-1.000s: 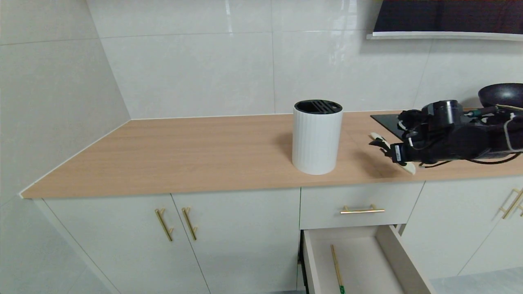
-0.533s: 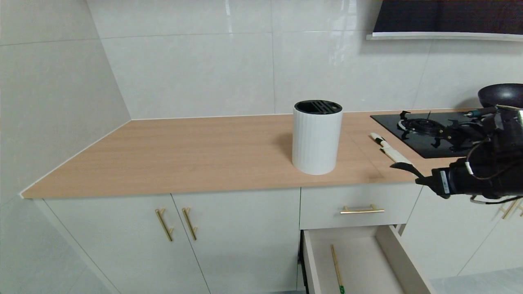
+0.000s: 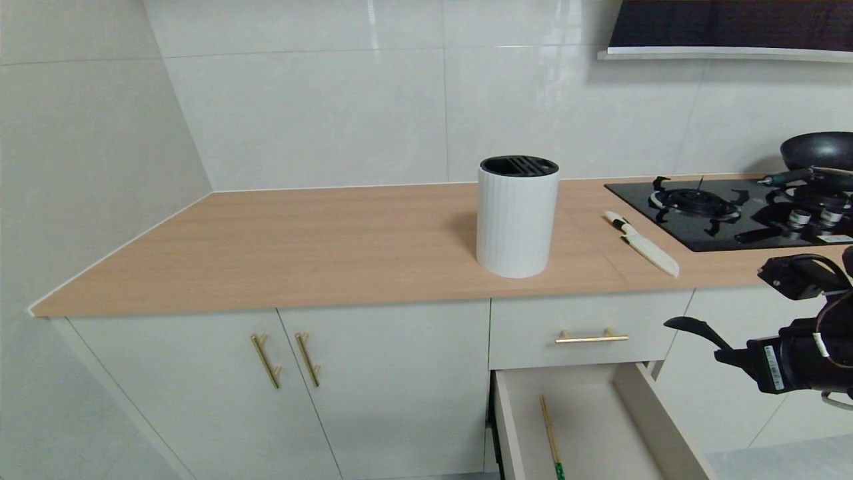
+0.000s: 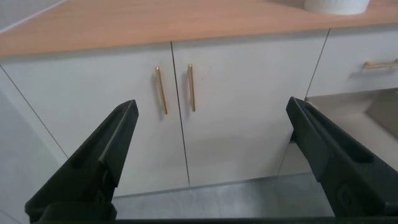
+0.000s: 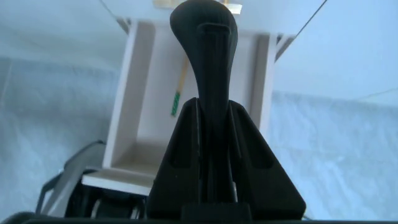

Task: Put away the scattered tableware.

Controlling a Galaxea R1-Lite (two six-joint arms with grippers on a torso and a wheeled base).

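Observation:
A white-bladed knife (image 3: 641, 243) lies flat on the wooden countertop (image 3: 300, 247), between the white ribbed knife holder (image 3: 518, 217) and the black stove (image 3: 726, 213). A pair of chopsticks (image 3: 550, 437) lies in the open drawer (image 3: 633, 413) below; these chopsticks (image 5: 179, 87) also show past my right gripper's fingers. My right gripper (image 3: 680, 323) (image 5: 204, 25) holds a black spoon in front of the cabinet, out past the counter edge and above the drawer's right side. My left gripper (image 4: 211, 162) is open and empty, low down, facing the cabinet doors.
A dark wok (image 3: 816, 150) sits on the stove at the far right. Gold handles mark the two cabinet doors (image 3: 286, 360) and the closed upper drawer (image 3: 592, 337). A range hood (image 3: 726, 30) hangs above. The counter's left half is bare wood.
My right gripper has pulled back from over the knife, moving level out past the counter edge. The knife stays on the counter. The camera has shifted slightly.

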